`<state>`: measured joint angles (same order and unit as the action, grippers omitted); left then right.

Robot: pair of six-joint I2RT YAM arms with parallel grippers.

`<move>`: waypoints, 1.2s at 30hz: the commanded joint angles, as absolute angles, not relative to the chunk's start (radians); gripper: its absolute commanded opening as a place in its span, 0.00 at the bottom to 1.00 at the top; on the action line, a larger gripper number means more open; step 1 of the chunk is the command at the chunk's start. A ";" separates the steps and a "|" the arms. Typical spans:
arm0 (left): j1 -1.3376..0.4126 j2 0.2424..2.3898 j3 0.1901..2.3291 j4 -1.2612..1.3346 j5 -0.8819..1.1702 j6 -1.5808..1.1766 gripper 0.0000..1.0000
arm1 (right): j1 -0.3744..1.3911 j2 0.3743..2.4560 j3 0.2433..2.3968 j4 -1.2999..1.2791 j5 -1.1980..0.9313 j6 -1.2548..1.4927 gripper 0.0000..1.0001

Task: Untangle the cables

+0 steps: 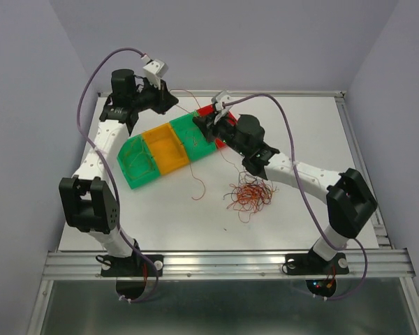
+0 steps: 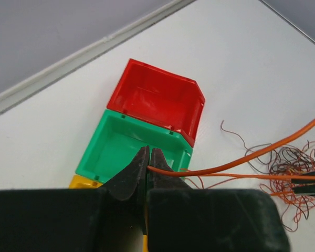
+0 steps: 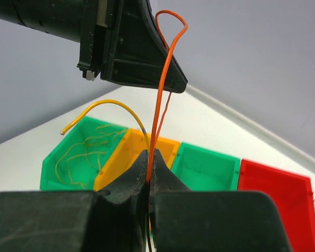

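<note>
My left gripper [image 2: 149,157] is closed, its jaws pinched on a thin orange wire [image 2: 226,167] that leaves the fingertips and runs off to the right. My right gripper [image 3: 149,156] is closed as well, nipping the orange wire stretched between the two. From the right gripper's tips the wire climbs past the left gripper above and bends into a small loop there. A thin yellow wire [image 3: 107,103] arcs out to the left from the same pinch; whether it is clamped too I cannot tell.

From above, both grippers hang over the back of the white tabletop [image 1: 160,216], close together. The left one is beyond the row of bins and the right one is over the row's far end.

The row runs diagonally, with the bins touching side to side. A green plastic bin [image 1: 138,164] is nearest, then a yellow plastic bin [image 1: 167,148], a second green plastic bin [image 2: 113,142] and a red plastic bin [image 2: 157,97] at the back. Several pale yellow strands [image 3: 81,152] lie in the nearest green bin.

The loose tangle of hair-thin red, orange and dark wires [image 1: 250,194] lies on the tabletop to the right of the bins. It is apart from them and just in front of my right arm. A single reddish strand [image 1: 197,183] curls on the tabletop between the yellow bin and the tangle.
</note>
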<state>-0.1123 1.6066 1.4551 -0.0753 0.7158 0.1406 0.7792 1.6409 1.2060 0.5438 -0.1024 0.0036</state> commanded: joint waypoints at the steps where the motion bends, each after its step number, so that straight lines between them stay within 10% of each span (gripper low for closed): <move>1: -0.074 1.640 1.633 -0.098 0.617 0.181 0.07 | 0.770 1.646 1.342 0.821 -0.124 -0.054 0.00; 18: -0.049 1.827 2.207 -0.256 0.637 0.129 0.08 | 0.710 1.876 1.690 0.963 -0.069 -0.186 0.01; 36: -0.051 1.784 2.123 -0.167 0.851 0.003 0.06 | 0.675 1.754 1.663 0.971 -0.205 -0.060 0.01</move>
<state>-0.0624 1.8446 2.1765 -0.2214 0.7856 0.0235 0.6800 1.8992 1.7031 0.8471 -0.1326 -0.1108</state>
